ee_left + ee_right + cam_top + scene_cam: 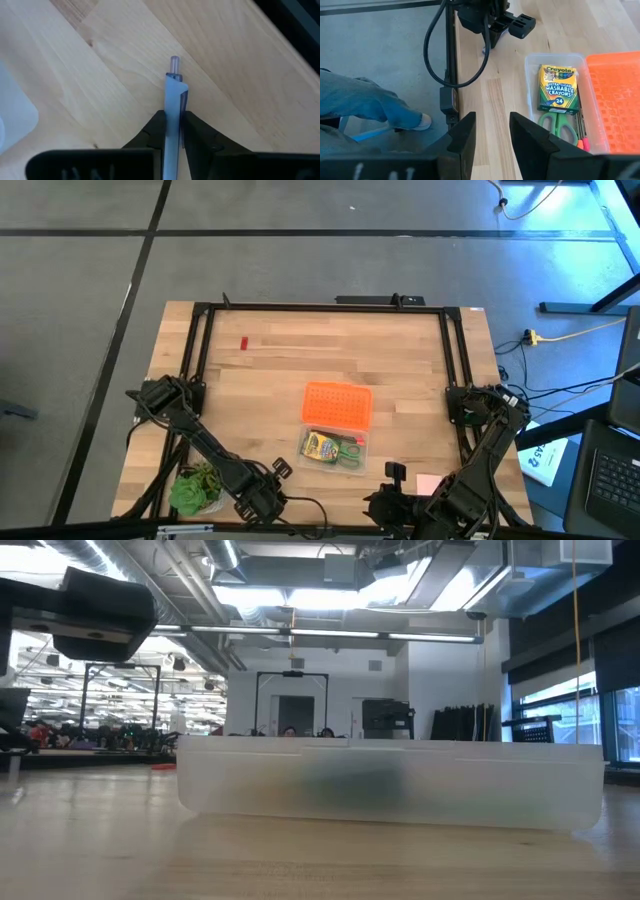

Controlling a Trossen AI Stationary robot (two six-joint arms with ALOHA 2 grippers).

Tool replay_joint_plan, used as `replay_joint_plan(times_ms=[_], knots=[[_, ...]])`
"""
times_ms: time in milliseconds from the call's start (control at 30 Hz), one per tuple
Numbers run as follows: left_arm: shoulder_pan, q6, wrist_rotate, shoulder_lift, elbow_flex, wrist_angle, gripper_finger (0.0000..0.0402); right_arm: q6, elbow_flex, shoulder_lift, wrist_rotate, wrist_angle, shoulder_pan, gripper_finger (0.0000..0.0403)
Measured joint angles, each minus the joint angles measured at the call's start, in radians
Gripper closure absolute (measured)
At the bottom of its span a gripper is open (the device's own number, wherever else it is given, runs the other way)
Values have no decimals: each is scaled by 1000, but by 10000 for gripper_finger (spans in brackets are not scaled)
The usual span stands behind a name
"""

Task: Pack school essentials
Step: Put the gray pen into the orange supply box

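Observation:
My left gripper (pixel 174 120) is shut on the greyish-purple pen (pixel 174 87) at the table's near edge (pixel 265 502), next to the potted plant (pixel 195 490). My right gripper (pixel 492 135) hangs open above the near edge (pixel 380 505), nothing between its fingers. The clear case (pixel 334 450) stands on the wood and holds the crayon box (pixel 558 87), the green-handled scissors (pixel 559 125) and thin pencils (pixel 581 131). A pink note pad (pixel 428 482) lies flat near my right arm. A tiny red eraser (pixel 243 344) lies at the far left. My left gripper pinches the pen's barrel by the clip (pixel 176 107) between its two fingers (pixel 159 131), coming steeply from above. The clicker end (pixel 174 62) juts out past the fingertips. The pen's other end is hidden under the gripper. Whether the pen rests on the wood I cannot tell.
The orange lid (pixel 337 406) lies flat just beyond the case. A black frame (pixel 320 307) runs along the table's far, left and right sides. A person's leg in jeans (pixel 365 107) shows beside the table. In the low view the case's wall (pixel 390 785) fills the middle.

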State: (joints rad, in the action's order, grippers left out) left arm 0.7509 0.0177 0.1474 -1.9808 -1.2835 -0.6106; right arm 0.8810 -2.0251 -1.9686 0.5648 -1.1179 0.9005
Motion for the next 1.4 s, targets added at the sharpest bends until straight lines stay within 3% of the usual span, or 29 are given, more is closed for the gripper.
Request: replay_joint_plan(times_ms=[667,1167,1400], knots=[[-60,-11,-72,0,-78,-60,362,0,0,0,0,-1,0,283],[-124,-29,-50,3,-335,-229,361,0,0,0,-8,-1,0,283],[-196,-28,0,5,-408,-194,361,-27,0,0,-9,-3,0,283]])
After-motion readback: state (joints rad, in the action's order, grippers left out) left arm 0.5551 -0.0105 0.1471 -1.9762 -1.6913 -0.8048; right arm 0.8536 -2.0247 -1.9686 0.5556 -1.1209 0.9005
